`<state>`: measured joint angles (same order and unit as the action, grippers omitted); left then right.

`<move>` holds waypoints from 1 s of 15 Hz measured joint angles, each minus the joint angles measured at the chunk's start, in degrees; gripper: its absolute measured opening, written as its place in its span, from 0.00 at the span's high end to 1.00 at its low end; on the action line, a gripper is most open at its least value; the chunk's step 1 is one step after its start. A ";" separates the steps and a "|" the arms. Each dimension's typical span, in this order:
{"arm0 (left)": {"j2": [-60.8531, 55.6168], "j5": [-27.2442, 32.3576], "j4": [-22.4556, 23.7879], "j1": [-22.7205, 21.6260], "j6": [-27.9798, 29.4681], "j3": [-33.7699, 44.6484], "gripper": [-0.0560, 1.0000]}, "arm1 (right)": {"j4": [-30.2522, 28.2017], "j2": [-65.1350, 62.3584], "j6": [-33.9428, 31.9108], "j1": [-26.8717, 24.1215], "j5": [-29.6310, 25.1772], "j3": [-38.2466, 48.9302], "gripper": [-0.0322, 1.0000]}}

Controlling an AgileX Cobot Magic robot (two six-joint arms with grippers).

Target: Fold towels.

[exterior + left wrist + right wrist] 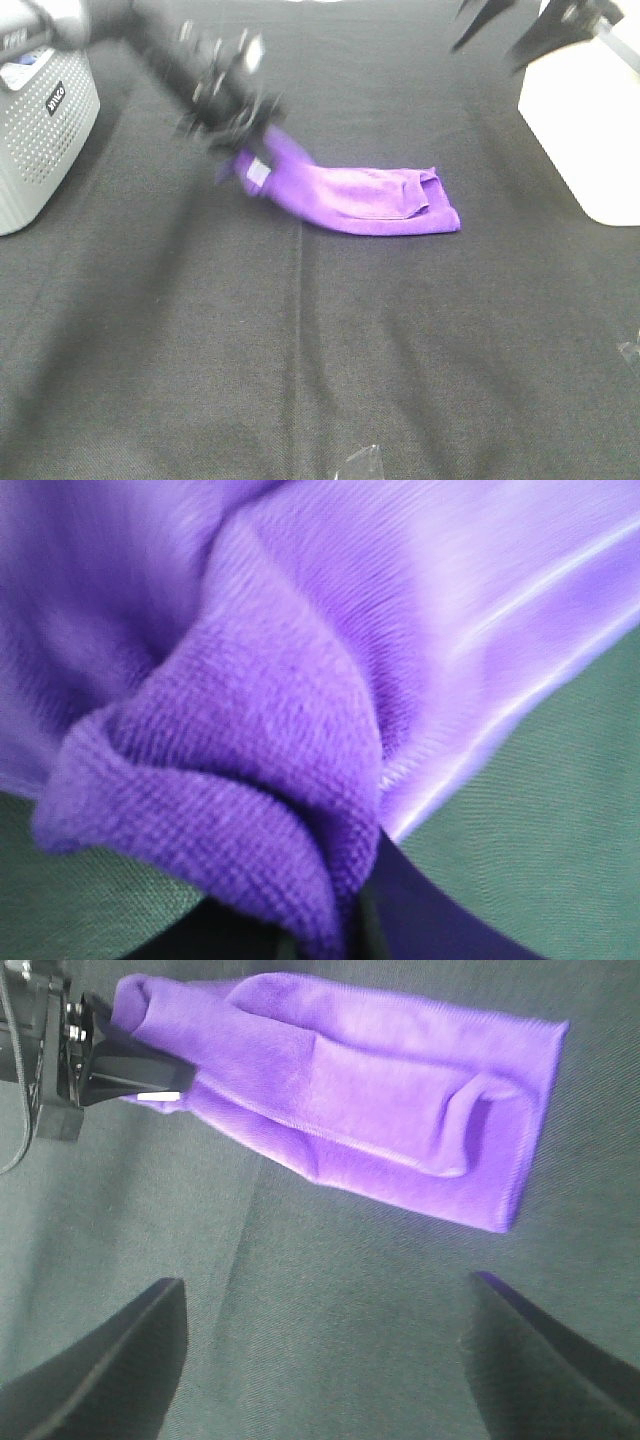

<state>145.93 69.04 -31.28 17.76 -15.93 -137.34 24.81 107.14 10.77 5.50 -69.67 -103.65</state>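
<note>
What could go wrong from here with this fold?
1. The left gripper pinches only a bunched end of the towel, so it could slip out.
2. The right gripper is open and off the towel; nothing pins the far end, so a pull may drag the towel or undo its loose fold.

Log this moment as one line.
left pincer: shut on towel end | right pincer: open, off towel | towel: partly folded

The black cloth-covered worktop (300, 380) carries a folded bright purple microfibre towel (370, 200) midway toward the far edge, its left end raised. A grey perforated plastic basket (40, 140) stands at the left edge; a white box-shaped container (585, 130) at the right edge.
</note>
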 joint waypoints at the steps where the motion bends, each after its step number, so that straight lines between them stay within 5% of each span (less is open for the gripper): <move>1: 0.46 0.00 0.00 1.43 -0.23 -1.95 0.90 | -0.40 -0.52 0.00 0.00 -0.06 0.00 0.27; 10: 5.33 -3.72 -2.35 8.65 -0.17 -4.07 0.87 | -0.63 -0.69 0.00 0.00 -0.06 0.06 0.27; 11: 5.84 -6.07 -3.09 9.45 0.11 -4.07 0.77 | -0.63 -0.69 0.00 0.00 -0.06 0.06 0.27; 13: 6.47 -13.35 -6.65 11.57 0.52 -4.07 0.42 | -0.63 -0.69 0.00 0.00 -0.06 0.06 0.27; 15: 6.59 -21.08 -12.72 14.15 -2.58 -4.07 0.27 | -0.63 -1.03 0.00 0.00 -0.06 0.06 0.27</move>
<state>152.52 47.96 -44.00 31.91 -18.51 -141.41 24.18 106.11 10.77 5.50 -69.73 -103.59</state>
